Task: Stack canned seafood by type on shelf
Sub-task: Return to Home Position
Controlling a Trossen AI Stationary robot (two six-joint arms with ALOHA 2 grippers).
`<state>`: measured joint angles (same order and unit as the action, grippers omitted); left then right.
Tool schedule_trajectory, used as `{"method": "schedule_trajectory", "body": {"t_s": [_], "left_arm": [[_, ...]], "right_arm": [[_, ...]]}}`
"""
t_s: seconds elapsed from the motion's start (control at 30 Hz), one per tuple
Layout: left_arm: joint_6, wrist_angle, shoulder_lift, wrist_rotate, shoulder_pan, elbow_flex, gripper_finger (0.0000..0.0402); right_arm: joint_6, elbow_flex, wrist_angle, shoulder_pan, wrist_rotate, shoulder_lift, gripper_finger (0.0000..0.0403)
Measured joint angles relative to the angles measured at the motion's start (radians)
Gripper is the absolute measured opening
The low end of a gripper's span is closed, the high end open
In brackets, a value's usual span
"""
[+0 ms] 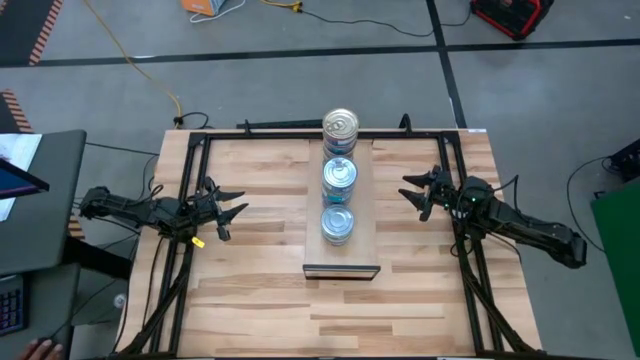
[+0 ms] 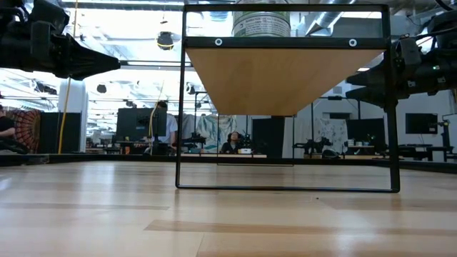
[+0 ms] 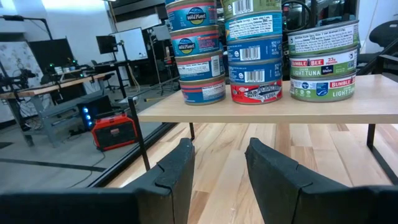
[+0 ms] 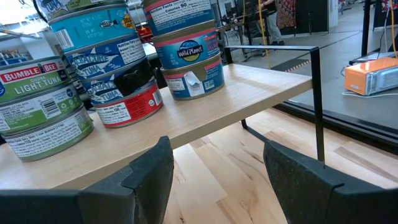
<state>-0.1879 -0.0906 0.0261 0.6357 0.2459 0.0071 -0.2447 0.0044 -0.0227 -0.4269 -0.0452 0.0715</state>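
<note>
Three stacks of canned seafood stand in a row on the shelf, a light-wood board on a black frame in the middle of the table. The far stack has a silver top. The middle stack and the near stack have light-blue tops. In the left wrist view they are blue Wild Planet tins, blue tins over a red one, and green Bumble Bee tins. My left gripper stands open to the left of the shelf. My right gripper stands open to its right. Both are level and empty.
Black frame rails run along the table's left, right and far sides. The low view looks under the shelf through its black legs. People sit in the room beyond the table. Bare tabletop lies between each gripper and the shelf.
</note>
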Motion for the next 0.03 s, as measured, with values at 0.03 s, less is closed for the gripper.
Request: {"method": "schedule_trajectory", "body": {"t_s": [0.03], "left_arm": [[0.0, 0.0, 0.0, 0.0, 0.0, 0.0, 0.0138]], "right_arm": [[0.0, 0.0, 0.0, 0.0, 0.0, 0.0, 0.0275]]}}
